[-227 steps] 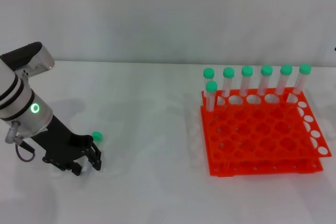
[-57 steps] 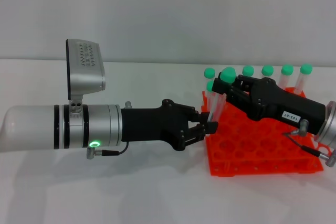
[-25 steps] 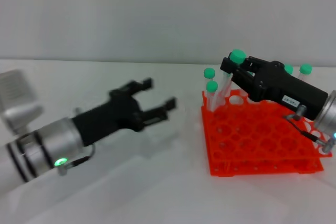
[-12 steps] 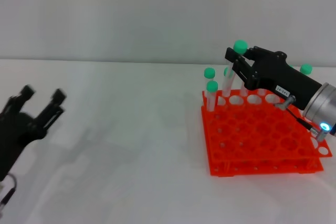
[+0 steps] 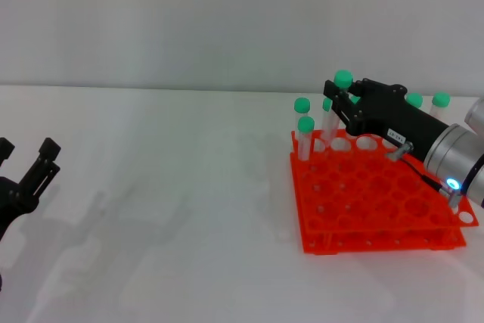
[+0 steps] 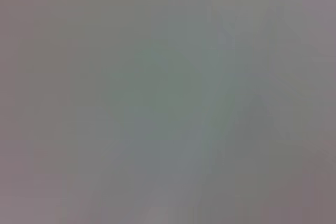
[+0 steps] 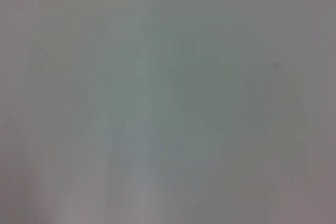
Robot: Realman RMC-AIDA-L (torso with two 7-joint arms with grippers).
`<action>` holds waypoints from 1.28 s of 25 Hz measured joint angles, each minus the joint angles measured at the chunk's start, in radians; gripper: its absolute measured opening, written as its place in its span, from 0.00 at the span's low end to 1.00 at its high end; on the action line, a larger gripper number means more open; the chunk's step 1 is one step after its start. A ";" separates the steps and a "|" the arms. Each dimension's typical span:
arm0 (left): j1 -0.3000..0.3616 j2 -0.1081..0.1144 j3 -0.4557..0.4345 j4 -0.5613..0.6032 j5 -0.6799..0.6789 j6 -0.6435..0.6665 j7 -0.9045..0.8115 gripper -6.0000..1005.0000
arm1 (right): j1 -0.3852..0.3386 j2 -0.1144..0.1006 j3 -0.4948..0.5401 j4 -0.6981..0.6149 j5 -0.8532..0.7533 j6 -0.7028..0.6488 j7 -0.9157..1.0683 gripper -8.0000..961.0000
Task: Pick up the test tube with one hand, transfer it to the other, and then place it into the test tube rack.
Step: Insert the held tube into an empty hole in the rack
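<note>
1. The black two-finger right gripper with the small white label [image 5: 342,105] is seen closed on the slender clear test tube with the round green cap [image 5: 338,96] — the cap shows just above the fingers, the clear body runs down between them.
2. The tube is held nearly upright over the back rows of the bright orange-red two-tiered test tube rack [image 5: 378,198], beside the other green-capped tubes [image 5: 305,135] standing there; whether its tip is already in a hole cannot be told.
3. The black left gripper [image 5: 29,158] is seen at the table's left edge, fingers spread and empty, well apart from the rack.
4. Pick-up and hand-over are judged done — only seating the tube in a hole and releasing it are left.
5. Nothing usable is shown by either wrist view.
</note>
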 joint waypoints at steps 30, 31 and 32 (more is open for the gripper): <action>-0.002 -0.002 0.006 -0.005 -0.006 0.003 0.003 0.88 | -0.006 0.000 -0.085 0.004 0.074 0.067 -0.072 0.22; -0.002 -0.002 0.006 -0.005 -0.006 0.003 0.003 0.88 | -0.006 0.000 -0.089 0.005 0.077 0.068 -0.075 0.22; -0.002 -0.002 0.006 -0.005 -0.006 0.003 0.003 0.88 | -0.005 0.000 -0.092 0.005 0.079 0.071 -0.080 0.22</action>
